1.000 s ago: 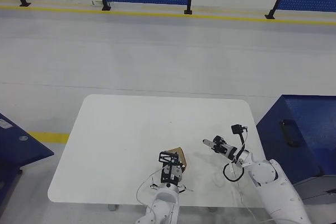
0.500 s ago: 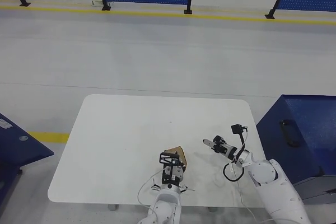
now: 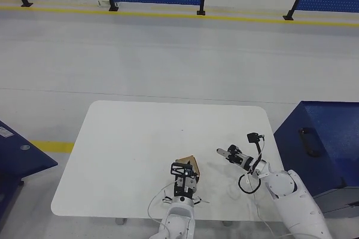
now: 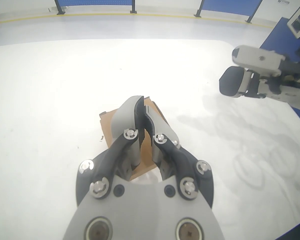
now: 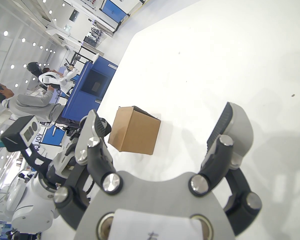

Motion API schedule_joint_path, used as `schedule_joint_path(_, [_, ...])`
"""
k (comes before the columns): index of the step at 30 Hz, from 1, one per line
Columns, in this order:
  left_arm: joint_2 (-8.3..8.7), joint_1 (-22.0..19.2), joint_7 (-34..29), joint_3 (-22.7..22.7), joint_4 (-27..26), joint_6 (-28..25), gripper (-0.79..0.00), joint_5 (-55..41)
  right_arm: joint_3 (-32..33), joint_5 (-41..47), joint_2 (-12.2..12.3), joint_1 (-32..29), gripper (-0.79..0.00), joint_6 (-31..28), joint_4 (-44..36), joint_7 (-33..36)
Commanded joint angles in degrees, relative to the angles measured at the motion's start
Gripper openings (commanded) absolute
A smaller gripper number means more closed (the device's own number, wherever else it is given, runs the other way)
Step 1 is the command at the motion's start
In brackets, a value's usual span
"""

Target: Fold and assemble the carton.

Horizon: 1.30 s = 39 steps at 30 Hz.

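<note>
A small brown carton [image 3: 189, 163] stands folded into a box on the white table [image 3: 137, 137], near the front edge. My left gripper [image 3: 180, 172] is shut, empty, just above its top. In the left wrist view the fingers [image 4: 126, 116] are closed on nothing, and the carton [image 4: 107, 122] shows beneath them. From the right wrist view the carton [image 5: 136, 131] looks slightly tilted, its upper side open, with the left gripper [image 5: 100, 126] just above it. My right gripper [image 3: 221, 152] hangs open to the right of the carton, apart from it, with nothing between its fingers [image 5: 227, 116].
A blue cabinet [image 3: 323, 143] stands close to the table's right edge, and another blue unit [image 3: 12, 155] stands off to the left. The right arm's gripper [image 4: 242, 83] shows farther off in the left wrist view. The table's back and left parts are bare.
The left arm has risen slightly at the table's front edge. The carton stays on the table, and the right arm has not moved.
</note>
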Motion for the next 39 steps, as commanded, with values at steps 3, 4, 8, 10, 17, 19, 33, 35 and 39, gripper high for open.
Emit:
schedule_joint_path(3, [-0.09, 0.0, -1.3, -0.1, 0.9, -0.5, -0.785, 0.9, 0.0, 0.0, 0.0, 0.0, 0.0, 0.0, 0.0, 0.0])
schedule_joint_path(4, [-0.15, -0.2, -1.8, -0.1, 1.7, -0.6, -0.785, 1.0, 0.0, 0.0, 0.0, 0.0, 0.0, 0.0, 0.0, 0.0])
schedule_joint_path(8, [-0.57, -1.2, -2.2, 0.0, 3.1, 0.6, -0.785, 1.8, 0.0, 0.0, 0.0, 0.0, 0.0, 0.0, 0.0, 0.0])
schedule_joint_path(10, [-0.75, -0.9, -1.1, -0.1, 2.0, 0.8, -0.785, 1.1, 0.0, 0.0, 0.0, 0.0, 0.0, 0.0, 0.0, 0.0])
schedule_joint_path(17, [-0.8, 0.0, -1.7, -0.6, 1.4, -0.5, -0.785, 1.8, 0.0, 0.0, 0.0, 0.0, 0.0, 0.0, 0.0, 0.0])
schedule_joint_path(19, [-0.98, -0.7, -3.1, -0.4, 3.0, -0.4, -0.785, 2.5, 0.0, 0.0, 0.0, 0.0, 0.0, 0.0, 0.0, 0.0])
schedule_joint_path(33, [-1.86, -1.5, -3.1, -1.0, 4.8, -0.2, -0.785, 2.3, 0.0, 0.0, 0.0, 0.0, 0.0, 0.0, 0.0, 0.0])
schedule_joint_path(35, [-2.1, -1.9, -2.8, -1.0, 5.0, 0.0, -0.785, 2.0, 0.0, 0.0, 0.0, 0.0, 0.0, 0.0, 0.0, 0.0])
schedule_joint_path(39, [-1.85, 0.4, 1.5, -2.3, 0.2, -0.6, -0.785, 1.2, 0.0, 0.0, 0.0, 0.0, 0.0, 0.0, 0.0, 0.0])
